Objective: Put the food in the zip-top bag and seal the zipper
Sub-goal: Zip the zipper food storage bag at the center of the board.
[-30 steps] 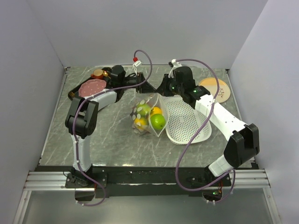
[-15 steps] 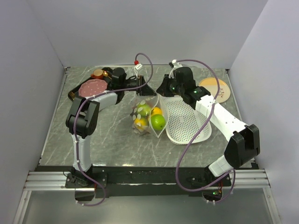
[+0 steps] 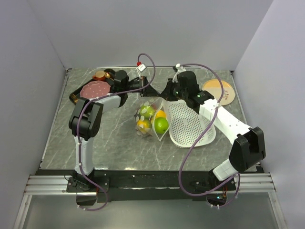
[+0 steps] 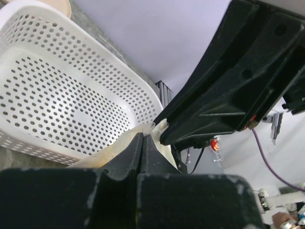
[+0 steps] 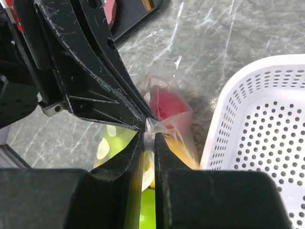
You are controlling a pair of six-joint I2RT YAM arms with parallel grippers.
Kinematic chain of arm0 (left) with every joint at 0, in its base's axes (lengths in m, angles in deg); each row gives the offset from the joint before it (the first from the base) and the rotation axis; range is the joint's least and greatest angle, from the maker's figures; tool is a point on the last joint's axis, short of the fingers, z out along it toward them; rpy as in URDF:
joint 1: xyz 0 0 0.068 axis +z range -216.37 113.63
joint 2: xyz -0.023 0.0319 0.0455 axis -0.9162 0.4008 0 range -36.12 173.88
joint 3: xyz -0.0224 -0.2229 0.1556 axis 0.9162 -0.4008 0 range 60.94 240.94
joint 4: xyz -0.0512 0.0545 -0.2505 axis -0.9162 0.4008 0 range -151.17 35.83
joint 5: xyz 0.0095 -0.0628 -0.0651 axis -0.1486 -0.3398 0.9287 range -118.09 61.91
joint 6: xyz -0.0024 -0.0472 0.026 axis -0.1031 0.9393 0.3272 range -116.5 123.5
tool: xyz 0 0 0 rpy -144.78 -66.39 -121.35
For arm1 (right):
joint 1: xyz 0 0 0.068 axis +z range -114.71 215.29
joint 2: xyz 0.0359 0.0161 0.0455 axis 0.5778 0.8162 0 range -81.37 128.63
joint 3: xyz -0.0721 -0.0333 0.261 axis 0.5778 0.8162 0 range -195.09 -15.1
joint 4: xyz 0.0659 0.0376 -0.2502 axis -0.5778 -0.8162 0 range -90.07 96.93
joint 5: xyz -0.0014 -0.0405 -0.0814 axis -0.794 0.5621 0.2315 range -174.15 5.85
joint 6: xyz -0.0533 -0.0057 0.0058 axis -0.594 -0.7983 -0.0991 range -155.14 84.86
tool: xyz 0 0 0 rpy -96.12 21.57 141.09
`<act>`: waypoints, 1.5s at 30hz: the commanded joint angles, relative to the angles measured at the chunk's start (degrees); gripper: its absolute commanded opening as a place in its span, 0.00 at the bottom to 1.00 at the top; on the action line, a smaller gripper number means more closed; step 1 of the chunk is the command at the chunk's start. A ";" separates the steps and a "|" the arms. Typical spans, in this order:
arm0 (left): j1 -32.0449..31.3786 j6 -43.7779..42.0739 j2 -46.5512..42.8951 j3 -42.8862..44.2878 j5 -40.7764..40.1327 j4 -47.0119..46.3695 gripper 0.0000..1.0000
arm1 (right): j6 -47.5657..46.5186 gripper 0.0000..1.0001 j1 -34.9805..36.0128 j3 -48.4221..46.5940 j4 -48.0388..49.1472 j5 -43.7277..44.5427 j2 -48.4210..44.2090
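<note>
The dotted clear zip-top bag (image 3: 151, 119) hangs by its top edge at mid-table and holds green apples (image 3: 161, 125), yellow and orange citrus (image 3: 143, 125) and a red apple (image 5: 164, 106). My left gripper (image 3: 150, 92) is shut on the bag's top edge (image 4: 119, 145) from the left. My right gripper (image 3: 163, 93) is shut on the white zipper strip (image 5: 150, 134) right beside it. The two sets of fingertips touch or nearly touch. In the right wrist view the left gripper (image 5: 143, 120) meets the strip just above my right fingers (image 5: 164, 157).
A white perforated basket (image 3: 191, 126) lies just right of the bag, touching it. An orange plate (image 3: 220, 90) is at the back right. A pink dotted plate (image 3: 94, 89) on a dark tray and a small brown piece (image 3: 100, 75) are at the back left.
The right gripper is still beside the left gripper at the bag's top edge. The bag's mouth is about as open as before and the bag has shifted slightly.
</note>
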 commanded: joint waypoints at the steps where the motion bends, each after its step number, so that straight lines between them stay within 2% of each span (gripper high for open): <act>1: 0.25 -2.77 -2.72 3.29 -3.97 3.18 0.01 | -0.53 0.04 0.05 2.01 0.15 1.09 -3.48; 6: 1.12 -4.37 -3.86 3.03 -6.79 6.18 0.01 | -0.88 0.04 0.40 3.16 -0.02 3.28 -4.72; 14: 2.97 -2.43 -5.79 1.09 -7.76 3.89 0.01 | -1.67 0.04 1.36 5.27 -0.46 7.59 -5.94; 20: 3.06 -0.50 -6.06 0.39 -8.72 1.70 0.01 | -1.93 0.04 2.68 4.92 -0.55 7.24 -5.24; 27: 3.06 -2.61 -6.67 0.39 -9.70 4.25 0.01 | -1.76 0.04 4.79 5.18 0.06 8.47 -5.24; 31: 3.06 0.81 -6.41 -0.84 -6.10 -3.11 0.01 | -1.15 0.04 4.88 5.62 0.94 9.53 -5.94; 33: 2.97 2.82 -5.36 -0.58 -3.30 -5.23 0.05 | -1.06 0.04 4.88 5.10 0.94 10.32 -6.12; 37: 2.53 6.35 -3.25 0.21 0.32 -11.21 0.20 | -0.88 0.04 4.62 3.69 1.38 10.15 -6.65; 45: 0.87 8.64 0.70 3.29 4.54 -15.35 0.30 | -0.79 0.05 4.27 0.70 0.68 8.74 -6.04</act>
